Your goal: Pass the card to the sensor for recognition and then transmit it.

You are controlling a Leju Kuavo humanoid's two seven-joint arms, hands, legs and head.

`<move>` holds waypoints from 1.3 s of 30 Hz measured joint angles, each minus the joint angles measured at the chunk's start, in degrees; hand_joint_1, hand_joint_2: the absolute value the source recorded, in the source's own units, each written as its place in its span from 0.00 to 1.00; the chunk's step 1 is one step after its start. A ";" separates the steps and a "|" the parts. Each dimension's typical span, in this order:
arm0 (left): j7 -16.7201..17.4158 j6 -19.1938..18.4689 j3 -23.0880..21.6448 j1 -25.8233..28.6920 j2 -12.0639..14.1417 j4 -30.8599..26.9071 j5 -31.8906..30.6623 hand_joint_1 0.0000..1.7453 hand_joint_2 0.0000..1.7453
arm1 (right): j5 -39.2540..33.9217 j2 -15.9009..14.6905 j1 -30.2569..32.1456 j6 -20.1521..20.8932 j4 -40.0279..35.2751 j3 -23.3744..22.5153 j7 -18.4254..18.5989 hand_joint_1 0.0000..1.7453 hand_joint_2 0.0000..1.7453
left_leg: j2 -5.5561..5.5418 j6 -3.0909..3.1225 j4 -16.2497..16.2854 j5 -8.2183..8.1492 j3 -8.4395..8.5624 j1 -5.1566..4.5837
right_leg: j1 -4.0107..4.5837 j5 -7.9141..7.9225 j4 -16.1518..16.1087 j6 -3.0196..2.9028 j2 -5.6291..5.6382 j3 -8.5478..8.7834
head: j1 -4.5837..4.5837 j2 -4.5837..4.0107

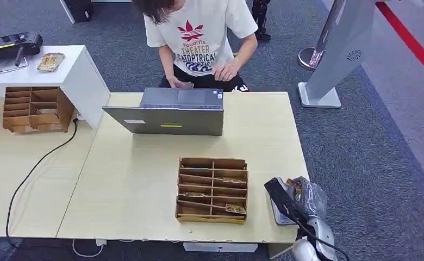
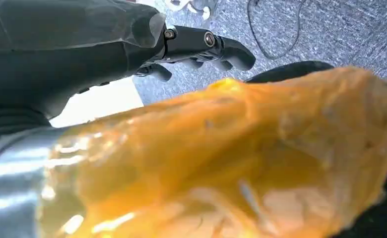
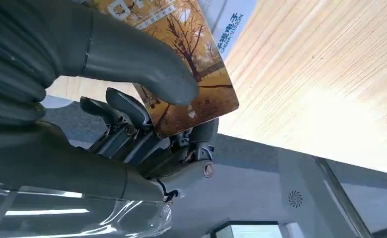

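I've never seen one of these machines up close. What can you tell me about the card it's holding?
The card is a thin, glossy rectangle with rounded corners, printed with an autumn scene of golden trees and some small white characters. The right hand pinches it: the thick grey thumb presses on its printed face and darker fingers sit behind it. It is held near the pale wooden table, by its right front corner.

A brown wooden slotted card organizer (image 1: 212,190) stands on the pale wooden desk (image 1: 133,179), before the grey open laptop (image 1: 172,112). A person (image 1: 201,38) sits behind the laptop. The right robot hand (image 1: 294,198) is just right of the organizer.
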 joint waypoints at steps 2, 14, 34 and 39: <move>0.00 0.09 0.20 0.00 0.00 0.00 0.15 0.00 0.00 | 0.02 0.00 0.08 0.02 -0.02 0.00 0.00 1.00 1.00 | 0.00 0.00 0.00 0.00 0.00 0.00 | 0.00 0.00 0.00 0.00 0.00 0.00 | 0.00 0.00; 0.00 0.39 1.59 0.01 -0.11 0.00 0.83 0.00 0.00 | 0.02 0.00 0.57 0.07 -0.39 -0.04 0.00 1.00 1.00 | 0.00 0.00 0.00 0.00 0.01 0.00 | 0.00 0.00 0.00 0.00 0.00 0.01 | 0.00 0.00; 0.02 0.94 4.30 0.01 -0.26 0.00 2.12 0.00 0.00 | -0.09 0.00 1.74 -0.35 -1.22 -0.94 0.02 1.00 1.00 | 0.01 0.00 0.00 0.00 0.04 0.00 | 0.00 0.00 0.00 0.00 0.00 0.03 | 0.00 0.00; 0.02 1.03 4.78 0.01 -0.26 0.00 2.56 0.00 0.00 | -0.17 0.00 2.06 -0.46 -1.51 -1.09 0.02 1.00 1.00 | 0.01 0.00 0.00 0.00 0.05 0.00 | 0.00 0.00 0.00 0.00 0.00 0.04 | 0.00 0.00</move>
